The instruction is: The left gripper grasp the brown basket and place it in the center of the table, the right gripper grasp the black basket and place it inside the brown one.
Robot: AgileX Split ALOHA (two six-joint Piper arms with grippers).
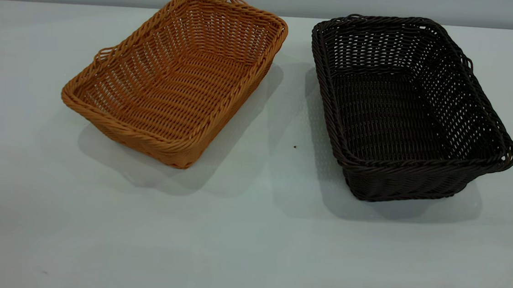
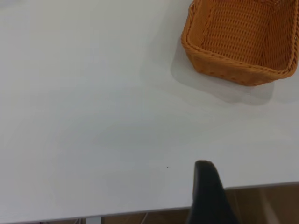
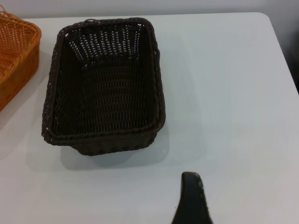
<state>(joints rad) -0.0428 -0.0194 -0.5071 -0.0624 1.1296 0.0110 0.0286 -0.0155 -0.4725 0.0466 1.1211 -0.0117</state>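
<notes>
The brown basket [image 1: 174,78] is an orange-tan wicker tray standing left of centre on the white table [image 1: 249,235]; it also shows in the left wrist view [image 2: 240,39]. The black basket [image 1: 405,110] stands to its right, a small gap apart, and it also shows in the right wrist view [image 3: 103,86]. Both baskets are empty and upright. Neither arm shows in the exterior view. Only a dark tip of my left gripper [image 2: 205,186] shows, over the table's near edge, far from the brown basket. A dark tip of my right gripper [image 3: 192,196] hangs above bare table, short of the black basket.
The table's edge [image 2: 140,210] runs just under the left gripper, with a brown floor beyond. The table's rounded corner [image 3: 268,21] lies past the black basket. A corner of the brown basket [image 3: 14,51] shows beside the black one.
</notes>
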